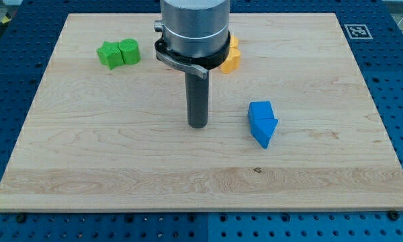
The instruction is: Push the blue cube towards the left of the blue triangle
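Note:
The blue cube (259,111) sits right of the board's middle. The blue triangle (264,132) touches it just below, pointing toward the view's bottom. My tip (197,125) rests on the board to the left of both blue blocks, about a block's width and a half away from them, level with where they meet.
Two green blocks (118,54) sit together at the upper left. A yellow-orange block (230,58) shows at the top middle, partly hidden behind the arm. The wooden board (87,168) lies on a blue perforated table. A marker tag (356,31) is at the upper right corner.

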Controlling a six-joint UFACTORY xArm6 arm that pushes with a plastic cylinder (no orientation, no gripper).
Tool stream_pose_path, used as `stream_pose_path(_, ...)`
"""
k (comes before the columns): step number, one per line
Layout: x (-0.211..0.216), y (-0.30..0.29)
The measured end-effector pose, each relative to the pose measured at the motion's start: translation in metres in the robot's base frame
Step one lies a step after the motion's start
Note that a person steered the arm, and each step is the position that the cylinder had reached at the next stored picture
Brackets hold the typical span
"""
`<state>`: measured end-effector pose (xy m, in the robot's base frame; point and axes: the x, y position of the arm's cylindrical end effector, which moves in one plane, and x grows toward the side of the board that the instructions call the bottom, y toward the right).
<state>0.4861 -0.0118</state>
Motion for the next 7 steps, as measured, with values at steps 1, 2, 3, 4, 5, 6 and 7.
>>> stream_pose_path(1, -0.001, 0.0)
stream_pose_path(2, -0.025, 0.008)
stream_pose_path(3, -0.037, 0.046)
stream_pose_path(4, -0.038, 0.088)
stream_pose_path(5, -0.039, 0.115)
stream_pose_path(6, -0.049, 0.119)
stream_pose_path(7, -0.048, 0.137)
